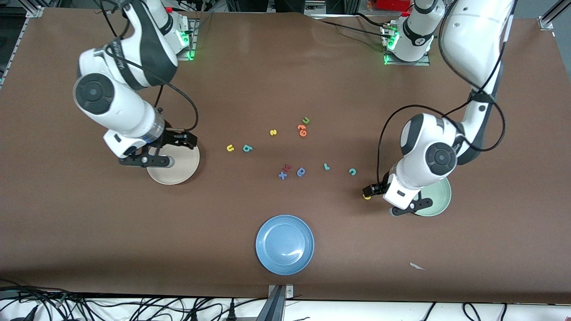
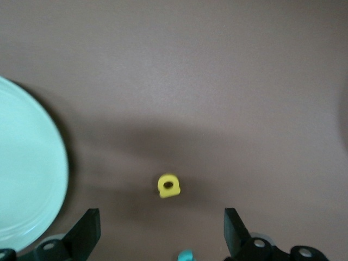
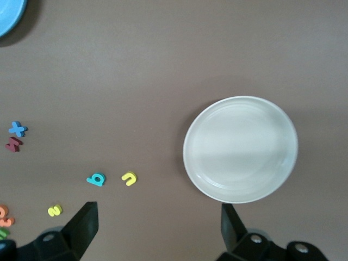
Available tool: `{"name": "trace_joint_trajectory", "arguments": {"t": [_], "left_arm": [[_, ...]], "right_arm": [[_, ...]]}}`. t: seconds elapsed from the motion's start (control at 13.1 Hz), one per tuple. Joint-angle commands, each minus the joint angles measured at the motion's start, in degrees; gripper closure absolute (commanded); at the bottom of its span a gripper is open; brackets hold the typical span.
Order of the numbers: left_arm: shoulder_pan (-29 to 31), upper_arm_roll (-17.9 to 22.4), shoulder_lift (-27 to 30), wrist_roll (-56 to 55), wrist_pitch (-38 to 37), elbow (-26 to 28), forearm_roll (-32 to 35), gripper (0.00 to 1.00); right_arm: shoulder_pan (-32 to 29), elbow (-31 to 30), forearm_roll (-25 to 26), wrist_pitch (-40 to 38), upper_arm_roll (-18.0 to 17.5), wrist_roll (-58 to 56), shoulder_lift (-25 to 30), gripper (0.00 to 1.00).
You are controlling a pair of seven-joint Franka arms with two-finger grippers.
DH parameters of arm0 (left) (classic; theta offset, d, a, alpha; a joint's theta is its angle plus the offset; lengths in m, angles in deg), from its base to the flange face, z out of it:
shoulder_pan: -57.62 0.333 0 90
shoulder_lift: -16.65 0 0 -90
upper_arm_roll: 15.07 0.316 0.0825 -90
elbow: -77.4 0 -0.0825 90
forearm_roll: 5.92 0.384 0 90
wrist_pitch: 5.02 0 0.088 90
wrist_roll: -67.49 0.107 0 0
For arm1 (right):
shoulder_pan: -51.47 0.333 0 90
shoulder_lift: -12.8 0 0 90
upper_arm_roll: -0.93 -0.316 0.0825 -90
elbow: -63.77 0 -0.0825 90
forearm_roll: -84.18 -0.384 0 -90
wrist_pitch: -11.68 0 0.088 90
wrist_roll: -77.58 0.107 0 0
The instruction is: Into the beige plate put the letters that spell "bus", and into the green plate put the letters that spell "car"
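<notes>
The beige plate lies toward the right arm's end of the table. My right gripper hangs open and empty over its edge. The yellow "u", teal "b" and yellow "s" lie mid-table. The green plate lies at the left arm's end. My left gripper is open above the table beside it, over the yellow "a". Teal "r" and teal "c" lie nearby.
A blue plate sits near the front camera's edge. Orange letters, a green "u", a red letter, a blue "x" and a blue rounded letter are scattered mid-table. A white scrap lies near the front.
</notes>
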Motion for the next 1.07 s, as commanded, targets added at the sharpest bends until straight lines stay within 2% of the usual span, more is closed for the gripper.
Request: {"name": "trace_joint_trajectory", "arguments": {"t": [0.0, 0.15, 0.46, 0.61, 0.84, 0.99], "left_arm": [[-1.8, 0.5, -2.8, -4.8, 4.4, -0.4, 4.2, 0.0], [-2.0, 0.5, -5.1, -7.6, 6.4, -0.8, 7.4, 0.0], [-2.5, 0.5, -6.6, -8.9, 6.4, -1.2, 7.5, 0.08], [-2.5, 0.5, -7.3, -9.3, 6.3, -1.2, 7.5, 0.15], [-3.0, 0.5, -7.9, -10.6, 6.3, -1.2, 7.6, 0.27], [-3.2, 0.5, -8.4, -10.7, 6.3, -1.2, 7.6, 0.33]], "right_arm": [[-0.3, -8.6, 4.0, 9.9, -3.8, 7.0, 0.5, 0.0], [-0.3, -13.0, 4.8, 16.6, -5.8, 10.5, -0.2, 0.0], [-0.2, -14.6, 8.1, 20.5, -9.1, 16.9, -3.3, 0.0], [0.1, -17.7, 10.5, 27.5, -10.2, 21.2, -5.1, 0.0], [0.2, -18.5, 15.4, 30.9, -11.3, 24.5, -7.9, 0.0], [0.2, -20.4, 16.6, 34.2, -11.4, 25.6, -8.4, 0.01]]}}
